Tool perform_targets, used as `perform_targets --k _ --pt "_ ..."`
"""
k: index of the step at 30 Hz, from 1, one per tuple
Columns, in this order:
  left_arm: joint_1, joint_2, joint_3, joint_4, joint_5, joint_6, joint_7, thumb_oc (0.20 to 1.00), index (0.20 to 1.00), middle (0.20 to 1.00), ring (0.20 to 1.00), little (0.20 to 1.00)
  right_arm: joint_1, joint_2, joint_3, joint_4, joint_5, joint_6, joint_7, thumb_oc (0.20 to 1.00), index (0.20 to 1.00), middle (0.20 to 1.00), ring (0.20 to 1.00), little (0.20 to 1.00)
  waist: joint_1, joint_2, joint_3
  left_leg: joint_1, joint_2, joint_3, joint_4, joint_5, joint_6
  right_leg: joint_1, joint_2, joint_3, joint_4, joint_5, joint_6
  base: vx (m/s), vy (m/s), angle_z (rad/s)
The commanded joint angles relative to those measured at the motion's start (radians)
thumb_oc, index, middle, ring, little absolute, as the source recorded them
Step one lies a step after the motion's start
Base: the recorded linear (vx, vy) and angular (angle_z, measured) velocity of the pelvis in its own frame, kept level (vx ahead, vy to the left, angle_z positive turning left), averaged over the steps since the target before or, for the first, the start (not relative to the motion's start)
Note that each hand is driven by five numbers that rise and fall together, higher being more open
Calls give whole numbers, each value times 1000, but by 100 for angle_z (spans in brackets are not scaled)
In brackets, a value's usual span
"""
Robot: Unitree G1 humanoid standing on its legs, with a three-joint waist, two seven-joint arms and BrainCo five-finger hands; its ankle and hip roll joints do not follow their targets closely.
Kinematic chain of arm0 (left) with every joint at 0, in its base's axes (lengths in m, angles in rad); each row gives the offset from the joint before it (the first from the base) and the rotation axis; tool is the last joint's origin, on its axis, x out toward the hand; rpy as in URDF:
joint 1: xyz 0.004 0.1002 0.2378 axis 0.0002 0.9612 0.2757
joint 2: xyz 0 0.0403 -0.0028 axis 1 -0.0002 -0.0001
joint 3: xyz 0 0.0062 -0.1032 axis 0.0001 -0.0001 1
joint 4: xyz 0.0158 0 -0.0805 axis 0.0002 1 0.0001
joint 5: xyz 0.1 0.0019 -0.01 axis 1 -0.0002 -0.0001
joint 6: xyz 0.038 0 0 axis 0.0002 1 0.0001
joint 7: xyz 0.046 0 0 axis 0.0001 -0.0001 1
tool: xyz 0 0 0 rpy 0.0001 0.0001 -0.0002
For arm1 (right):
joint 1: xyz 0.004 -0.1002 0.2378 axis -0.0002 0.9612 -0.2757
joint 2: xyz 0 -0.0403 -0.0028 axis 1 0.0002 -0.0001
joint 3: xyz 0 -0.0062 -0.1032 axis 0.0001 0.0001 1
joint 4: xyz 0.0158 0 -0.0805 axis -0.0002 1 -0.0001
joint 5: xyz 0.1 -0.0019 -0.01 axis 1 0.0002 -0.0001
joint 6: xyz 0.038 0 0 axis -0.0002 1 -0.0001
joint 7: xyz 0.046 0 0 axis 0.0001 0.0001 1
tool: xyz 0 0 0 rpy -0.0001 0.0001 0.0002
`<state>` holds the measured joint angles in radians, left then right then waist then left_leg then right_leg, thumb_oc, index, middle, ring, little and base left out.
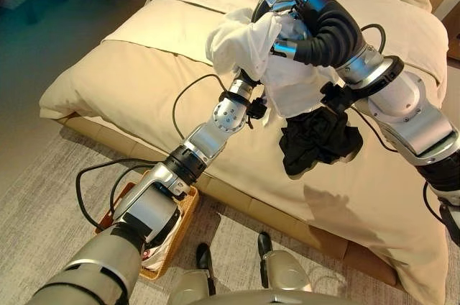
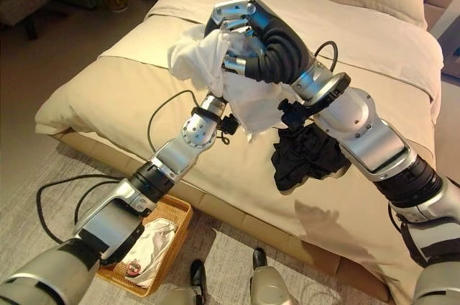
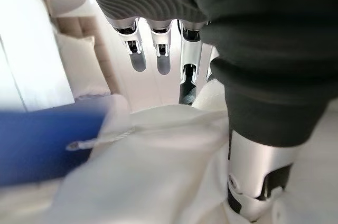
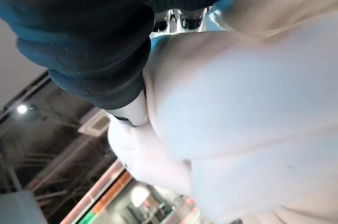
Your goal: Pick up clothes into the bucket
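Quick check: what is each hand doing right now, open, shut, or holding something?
Left hand: buried in the white garment held above the bed; open.
Right hand: shut on the white garment.

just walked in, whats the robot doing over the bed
Both hands are up over the bed, bunched into a white garment. The right hand curls over its top, and the left hand is buried in the cloth. A black garment lies on the bed. The wicker basket on the floor already holds a white item.
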<state>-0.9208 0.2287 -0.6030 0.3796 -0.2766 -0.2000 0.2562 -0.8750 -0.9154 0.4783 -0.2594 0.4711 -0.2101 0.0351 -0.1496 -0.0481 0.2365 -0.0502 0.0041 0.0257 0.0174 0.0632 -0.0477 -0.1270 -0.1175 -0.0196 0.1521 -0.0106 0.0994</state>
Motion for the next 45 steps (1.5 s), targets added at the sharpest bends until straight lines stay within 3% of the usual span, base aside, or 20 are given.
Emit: perform_targets --k 1,3,4,8,10,11,12,18,33,34,35,36,37,38,45 --pt "41 -22 -12 -86 -253 -72 -119 200 200 200 200 200 -15 57 -42 -60 95 -60 -11 200 200 200 200 200 8 -27 -89 -11 -11 0 88 -113 14 28 -29 -29 -17 14 53 36 2 -2" --pt "63 -21 -12 -96 -294 -75 -132 200 200 200 200 200 -6 61 -47 -49 98 -62 -16 200 200 200 200 200 9 -27 -92 -11 -10 1 89 -114 14 30 -29 -29 -19 13 53 16 0 -1" --pt "130 14 -1 -155 -406 -78 -215 200 200 200 200 200 -4 31 -70 -11 89 -55 -29 200 200 200 200 200 19 -27 -102 -8 -10 1 89 -116 12 40 -29 -31 -25 12 52 34 0 -3" --pt "106 -35 -43 -216 -494 -76 -217 200 200 200 200 200 30 24 -92 16 96 -64 -57 200 200 200 200 200 15 -27 -108 -6 -14 -4 93 -120 12 51 -31 -33 -26 10 52 16 2 1" --pt "75 -81 -74 -178 -435 -95 -185 200 200 200 200 200 65 57 -108 38 91 -73 -75 200 200 200 200 200 1 -29 -109 -5 -13 -5 96 -123 12 50 -32 -32 -20 7 52 15 10 4" --pt "128 -54 -32 -123 -451 -62 -227 200 200 200 200 200 87 69 -149 41 97 -75 -91 200 200 200 200 200 -4 -30 -109 -2 -13 -2 96 -124 13 49 -32 -28 -16 6 52 0 0 0" --pt "163 -29 -4 -130 -463 -73 -230 200 200 200 200 200 107 74 -177 65 100 -78 -99 200 200 200 200 200 1 -30 -111 -1 -14 -2 95 -126 14 52 -34 -29 -17 6 52 0 0 0" --pt "233 -8 14 -167 -492 -59 -268 200 200 200 200 200 183 99 -269 196 61 -51 -160 200 200 200 200 200 12 -35 -109 -3 -21 -10 93 -129 17 57 -39 -37 -18 4 52 5 7 3" --pt "292 -12 69 -209 -516 -58 -287 200 200 200 200 200 345 154 -369 296 24 -15 -145 200 200 200 200 200 35 -44 -75 -36 -34 -31 113 -127 22 48 -45 -51 -18 7 50 -13 4 6" --pt "294 -13 75 -211 -511 -59 -285 200 200 200 200 200 363 163 -375 303 21 -11 -139 222 222 222 222 222 37 -45 -71 -39 -34 -32 118 -128 23 46 -45 -51 -16 6 49 0 -2 6" --pt "294 -12 79 -211 -508 -61 -284 200 200 200 200 200 373 166 -378 307 19 -13 -136 442 442 442 442 442 37 -45 -70 -40 -35 -33 119 -128 23 44 -45 -51 -15 6 49 1 -2 7" --pt "294 -12 79 -211 -508 -61 -284 200 200 200 200 200 374 166 -378 306 19 -13 -136 520 520 520 520 520 38 -45 -71 -40 -35 -33 119 -128 23 44 -45 -51 -15 6 49 0 -3 4" --pt "295 -12 91 -210 -503 -66 -278 200 200 200 200 200 395 174 -383 306 18 -9 -127 799 799 799 799 799 39 -45 -68 -44 -36 -35 121 -128 23 41 -45 -52 -12 5 49 0 0 0" --pt "295 -13 91 -210 -503 -66 -278 200 200 200 200 200 396 174 -383 305 18 -9 -127 1000 1000 1000 1000 1000 39 -45 -68 -44 -36 -35 121 -128 23 41 -45 -52 -11 5 49 0 0 0" --pt "313 7 189 -242 -425 -99 -198 200 200 200 200 200 509 235 -416 305 15 -6 -103 1000 1000 1000 1000 1000 49 -44 -55 -51 -37 -43 127 -128 24 32 -45 -52 4 0 47 0 -2 1"
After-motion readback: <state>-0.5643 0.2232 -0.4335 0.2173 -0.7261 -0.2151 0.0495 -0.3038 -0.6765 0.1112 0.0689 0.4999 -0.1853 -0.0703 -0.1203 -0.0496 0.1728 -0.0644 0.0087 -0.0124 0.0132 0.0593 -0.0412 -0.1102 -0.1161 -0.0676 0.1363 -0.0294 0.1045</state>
